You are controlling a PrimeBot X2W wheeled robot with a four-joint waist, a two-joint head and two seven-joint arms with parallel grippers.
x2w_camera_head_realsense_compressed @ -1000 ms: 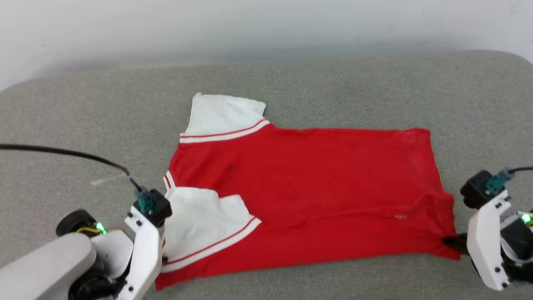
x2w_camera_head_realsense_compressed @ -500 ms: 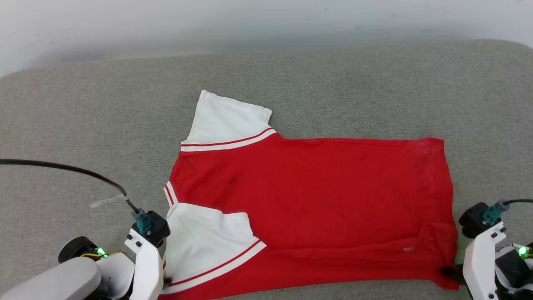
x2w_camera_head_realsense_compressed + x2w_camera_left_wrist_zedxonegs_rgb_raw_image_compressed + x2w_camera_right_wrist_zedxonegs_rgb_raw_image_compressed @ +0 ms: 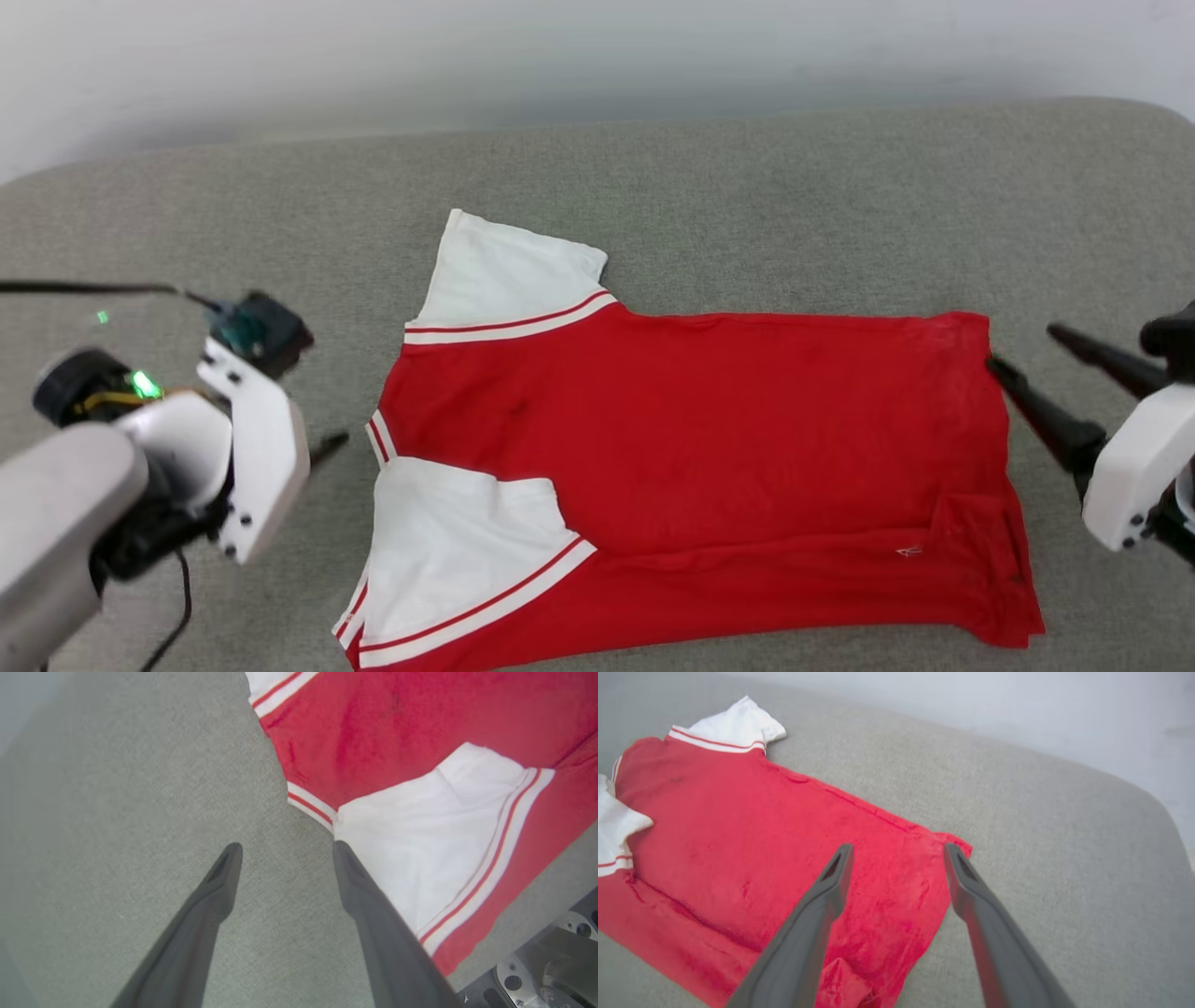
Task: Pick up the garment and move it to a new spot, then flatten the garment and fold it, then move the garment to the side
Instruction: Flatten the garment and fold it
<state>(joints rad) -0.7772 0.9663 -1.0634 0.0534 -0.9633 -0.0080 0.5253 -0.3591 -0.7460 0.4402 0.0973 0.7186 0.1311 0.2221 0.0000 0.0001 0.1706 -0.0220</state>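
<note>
On the grey fabric surface (image 3: 747, 187) the garment (image 3: 691, 439) lies spread, its white label (image 3: 907, 552) unreadable; left pincer (image 3: 286, 845) and right pincer (image 3: 897, 846) stand spread, empty.

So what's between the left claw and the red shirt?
Just bare grey cushion, seen in the head view; the open left gripper hangs beside the garment's collar.

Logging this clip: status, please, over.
Left gripper open, empty. Right gripper open, empty. Garment spread on grey surface, one sleeve folded in. No obstruction seen.
</note>
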